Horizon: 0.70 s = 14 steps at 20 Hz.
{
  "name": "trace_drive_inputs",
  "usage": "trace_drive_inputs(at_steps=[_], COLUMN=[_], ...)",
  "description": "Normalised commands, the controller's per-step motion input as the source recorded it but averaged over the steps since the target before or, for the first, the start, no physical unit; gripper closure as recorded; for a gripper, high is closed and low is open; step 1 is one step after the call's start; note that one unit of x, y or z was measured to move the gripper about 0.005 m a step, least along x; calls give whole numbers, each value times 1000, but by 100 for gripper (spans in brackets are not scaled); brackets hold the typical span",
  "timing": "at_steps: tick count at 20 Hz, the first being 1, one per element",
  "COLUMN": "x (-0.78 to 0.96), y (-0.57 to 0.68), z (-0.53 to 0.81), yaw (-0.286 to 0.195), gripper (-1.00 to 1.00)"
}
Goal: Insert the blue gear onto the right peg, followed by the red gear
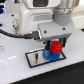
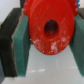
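Here the tool (image 1: 56, 46) grips the red gear (image 2: 50, 27) above the white table (image 1: 15, 70).

We see the gripper (image 1: 56, 45) gripping the small red plastic gear (image 1: 56, 47). It sits just above the flat blue plastic gear (image 1: 49, 55) on the black-rimmed grey plate (image 1: 36, 58).

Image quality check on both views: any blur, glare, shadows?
Exterior view: soft and low-res, glare washes the white table, arm shadow falls beside the plate. Wrist view: red gear fills the frame, blurred at close range, as are the fingers.
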Motion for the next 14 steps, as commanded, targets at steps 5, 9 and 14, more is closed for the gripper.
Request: trace_drive_inputs(at_steps=[5, 9, 14], x=[82, 15, 40], y=[-43, -60, -70], z=[45, 307, 217], yaw=[0, 0, 0], gripper=[100, 100, 100])
